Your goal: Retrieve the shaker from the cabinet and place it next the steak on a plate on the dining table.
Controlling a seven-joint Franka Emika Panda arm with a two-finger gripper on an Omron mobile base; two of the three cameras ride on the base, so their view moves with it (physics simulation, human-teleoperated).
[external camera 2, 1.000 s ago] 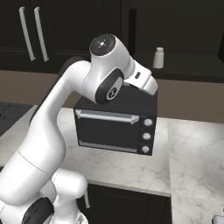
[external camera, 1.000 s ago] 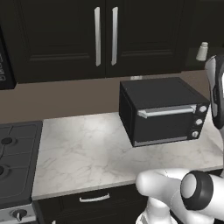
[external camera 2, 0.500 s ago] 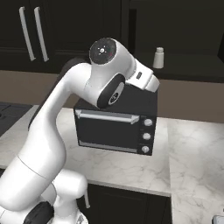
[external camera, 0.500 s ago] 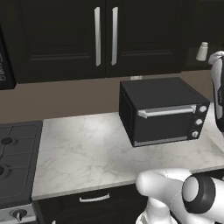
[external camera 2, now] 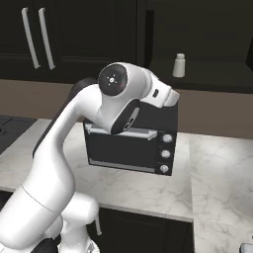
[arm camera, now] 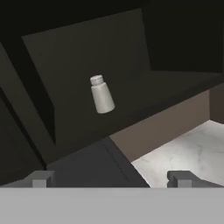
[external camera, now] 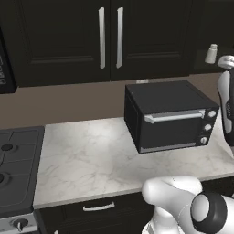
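Left base view shows a marble counter (external camera: 91,155) carrying a black toaster oven (external camera: 170,116) beneath the cabinet (external camera: 68,41). The shaker (arm camera: 102,94) stands upright inside; the gripper (arm camera: 109,178) is spread wide, apart from it.

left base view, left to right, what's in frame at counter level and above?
stove burners → bare marble counter → cabinet's paired silver handles → black toaster oven → shaker on the open shelf → white arm at the right edge.
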